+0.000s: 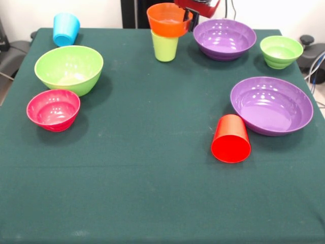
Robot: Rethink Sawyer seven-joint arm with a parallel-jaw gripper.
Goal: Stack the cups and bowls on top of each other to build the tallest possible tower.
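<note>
My gripper [192, 18] reaches in at the top edge, and a dark finger [189, 21] sits at the right rim of an orange bowl [166, 21]. The bowl is tilted and rests on an upright lime green cup [165, 47]. A sky blue cup [66, 29] lies on its side at the far left. A red cup [231, 138] lies on its side against a large purple bowl [271, 104]. A second purple bowl [225, 38] and a small green bowl [281, 51] are at the far right. The large lime green bowl [68, 67] and the pink bowl [53, 109] are on the left. No orange cup shows.
The table is covered with a dark green cloth [152, 183]. The robot's black pedestal [134, 12] stands behind the far edge. Dark equipment and cables [312, 56] lie past the right edge.
</note>
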